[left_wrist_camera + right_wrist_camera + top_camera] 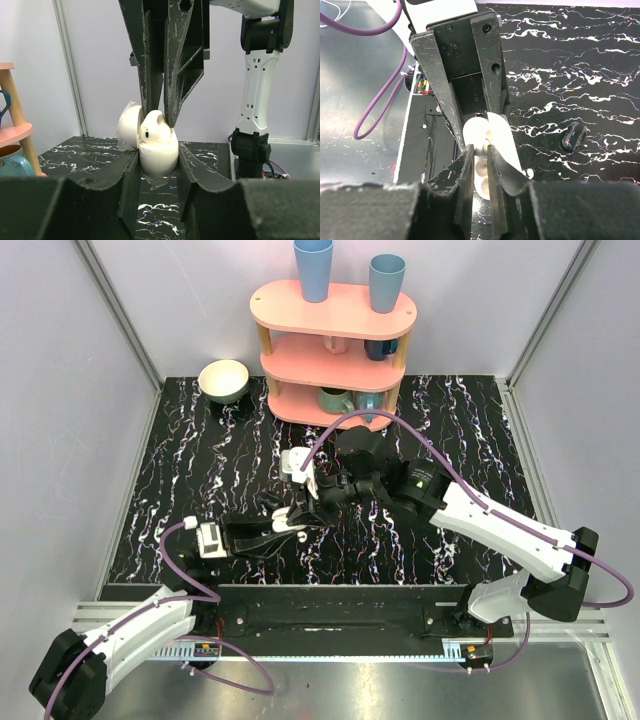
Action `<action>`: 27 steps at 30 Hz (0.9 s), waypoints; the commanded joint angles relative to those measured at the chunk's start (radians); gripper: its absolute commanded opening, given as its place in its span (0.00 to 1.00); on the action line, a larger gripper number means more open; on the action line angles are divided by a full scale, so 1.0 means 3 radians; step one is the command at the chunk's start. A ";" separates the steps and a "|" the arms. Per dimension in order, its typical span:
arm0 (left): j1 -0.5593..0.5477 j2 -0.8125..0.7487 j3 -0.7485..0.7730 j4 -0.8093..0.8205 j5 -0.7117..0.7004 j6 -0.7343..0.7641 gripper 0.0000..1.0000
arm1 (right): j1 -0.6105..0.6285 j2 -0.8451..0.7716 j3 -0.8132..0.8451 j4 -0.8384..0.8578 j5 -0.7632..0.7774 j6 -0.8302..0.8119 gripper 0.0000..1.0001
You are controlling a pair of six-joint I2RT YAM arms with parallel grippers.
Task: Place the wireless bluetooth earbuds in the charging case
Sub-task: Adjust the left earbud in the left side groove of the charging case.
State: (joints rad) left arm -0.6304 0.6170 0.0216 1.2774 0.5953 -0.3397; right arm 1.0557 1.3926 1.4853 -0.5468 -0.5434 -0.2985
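Observation:
My left gripper (158,161) is shut on the white charging case (159,156), which stands upright between the jaws just above the table. The case's lid (128,128) hangs open to the left. One white earbud (151,131) sits at the case's open top, pinched between the fingertips of my right gripper (160,118), which comes straight down from above. The right wrist view looks down past my right gripper (480,152) onto the earbud (480,148) and the open lid (506,142). From above, both grippers (285,530) (308,512) meet over the case (291,524). I make out only one earbud clearly.
A pink three-tier shelf (333,310) with blue cups and mugs stands at the back. A white bowl (223,380) sits to its left. A small dark glossy object (575,136) lies on the black marbled table beside the case.

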 commanded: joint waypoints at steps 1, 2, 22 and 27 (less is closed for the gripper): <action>-0.0010 0.0014 -0.0184 0.0293 0.0025 0.0043 0.00 | 0.0014 0.0006 0.0127 0.0094 -0.0004 -0.0012 0.23; -0.0010 0.0034 -0.0179 0.0283 0.0030 0.0043 0.00 | 0.0014 0.0011 0.0132 0.0100 -0.0004 -0.0007 0.22; -0.0010 0.0081 -0.0128 0.0293 0.0209 0.0023 0.00 | 0.0014 0.0257 0.0459 -0.0570 0.0011 -0.0350 0.11; -0.0010 0.0070 -0.0128 0.0232 0.0214 0.0048 0.00 | 0.0014 0.0200 0.0469 -0.0631 0.0088 -0.0401 0.11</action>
State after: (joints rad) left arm -0.6304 0.6548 0.0216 1.2621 0.6350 -0.3401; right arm 1.0557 1.4559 1.5932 -0.6899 -0.5568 -0.3828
